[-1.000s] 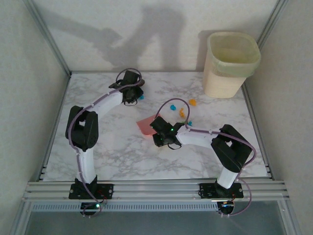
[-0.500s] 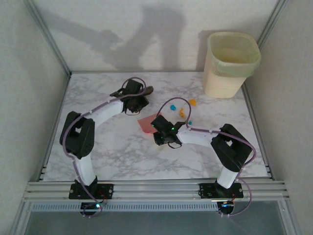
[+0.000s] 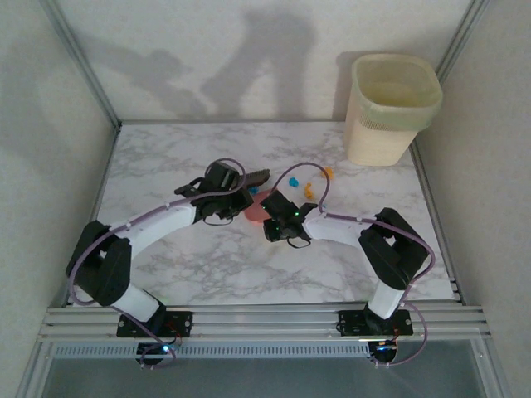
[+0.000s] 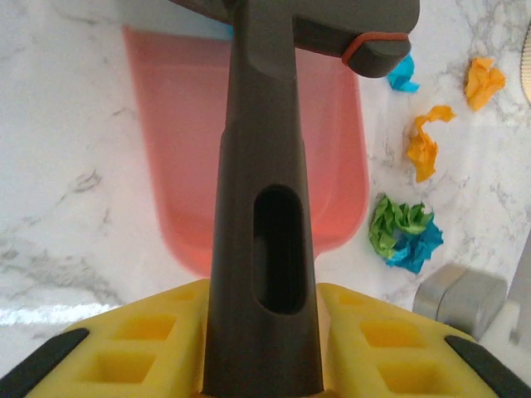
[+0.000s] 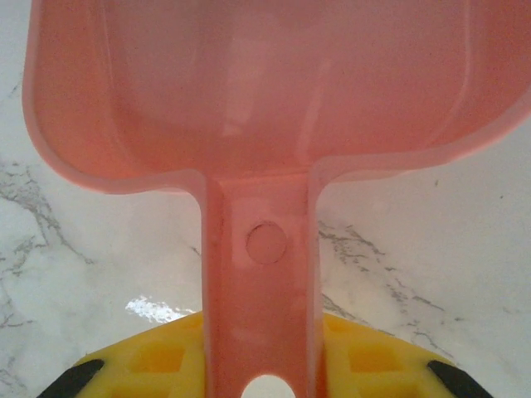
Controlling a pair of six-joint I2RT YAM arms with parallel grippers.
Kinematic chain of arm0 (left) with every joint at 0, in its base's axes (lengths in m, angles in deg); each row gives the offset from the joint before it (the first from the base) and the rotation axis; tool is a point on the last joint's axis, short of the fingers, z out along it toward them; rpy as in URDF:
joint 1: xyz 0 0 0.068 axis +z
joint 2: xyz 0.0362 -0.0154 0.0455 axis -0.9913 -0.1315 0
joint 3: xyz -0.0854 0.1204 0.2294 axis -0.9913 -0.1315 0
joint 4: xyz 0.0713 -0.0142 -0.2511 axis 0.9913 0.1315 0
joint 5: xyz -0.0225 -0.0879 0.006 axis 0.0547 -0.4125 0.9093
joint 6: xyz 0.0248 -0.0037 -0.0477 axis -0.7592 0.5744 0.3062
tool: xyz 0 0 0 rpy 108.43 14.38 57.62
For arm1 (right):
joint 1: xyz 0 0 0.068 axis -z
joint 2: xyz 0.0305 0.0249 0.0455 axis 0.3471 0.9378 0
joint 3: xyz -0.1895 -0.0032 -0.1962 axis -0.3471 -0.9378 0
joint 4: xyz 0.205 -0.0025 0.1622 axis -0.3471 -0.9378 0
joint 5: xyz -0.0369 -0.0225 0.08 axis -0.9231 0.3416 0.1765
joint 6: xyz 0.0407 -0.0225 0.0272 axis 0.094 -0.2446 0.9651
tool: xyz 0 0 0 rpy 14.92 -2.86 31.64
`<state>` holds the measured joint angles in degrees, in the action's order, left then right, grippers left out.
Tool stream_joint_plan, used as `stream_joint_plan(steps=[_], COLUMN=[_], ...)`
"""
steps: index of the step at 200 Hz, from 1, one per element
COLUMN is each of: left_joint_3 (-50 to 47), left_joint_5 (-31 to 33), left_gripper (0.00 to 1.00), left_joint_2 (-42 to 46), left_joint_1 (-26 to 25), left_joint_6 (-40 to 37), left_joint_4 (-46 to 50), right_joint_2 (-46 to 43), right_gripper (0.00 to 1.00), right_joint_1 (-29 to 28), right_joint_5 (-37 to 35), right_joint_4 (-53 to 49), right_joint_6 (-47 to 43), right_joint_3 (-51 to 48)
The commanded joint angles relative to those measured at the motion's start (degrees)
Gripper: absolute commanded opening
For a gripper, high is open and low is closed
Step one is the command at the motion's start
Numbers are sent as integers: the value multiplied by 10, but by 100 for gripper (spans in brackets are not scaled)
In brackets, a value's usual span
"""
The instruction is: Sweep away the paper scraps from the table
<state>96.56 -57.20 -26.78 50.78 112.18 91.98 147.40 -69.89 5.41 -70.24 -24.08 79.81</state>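
On the white marble counter [image 3: 207,265], near the middle: right gripper [image 5: 261,369] pinched tight on the handle of the pink dustpan [image 5: 249,99], pan resting on the surface. Just left of it, left gripper [image 4: 265,348] clamped on the handle of the dark brown hand brush [image 4: 265,249], brush head just beyond the pan's open edge. Beyond the right gripper and right of the left one, apart from both: the paper scraps [image 4: 394,225]. A green bit and a blue bit touching, just beside the pan's edge. Two orange bits and another blue one farther on. At the far right corner, a pale bin [image 3: 390,108].
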Motion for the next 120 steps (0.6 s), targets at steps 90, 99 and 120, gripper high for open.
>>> stream_joint_plan(steps=[90, 99, 120], left_joint_3=[-30, -26, -11], left_joint_5=[-39, -22, 9], left_gripper=[0, 0, 0], left_joint_2=[101, 108, 121], left_joint_1=[-24, -24, -23], left_joint_6=[-19, -20, -20], left_joint_4=[43, 49, 59], right_joint_2=[7, 0, -9], right_gripper=[0, 0, 0], right_joint_1=[4, 5, 4], right_joint_5=[8, 9, 8], right_joint_4=[11, 22, 37], right_joint_6=[14, 14, 13], right_joint_3=[-21, -28, -38])
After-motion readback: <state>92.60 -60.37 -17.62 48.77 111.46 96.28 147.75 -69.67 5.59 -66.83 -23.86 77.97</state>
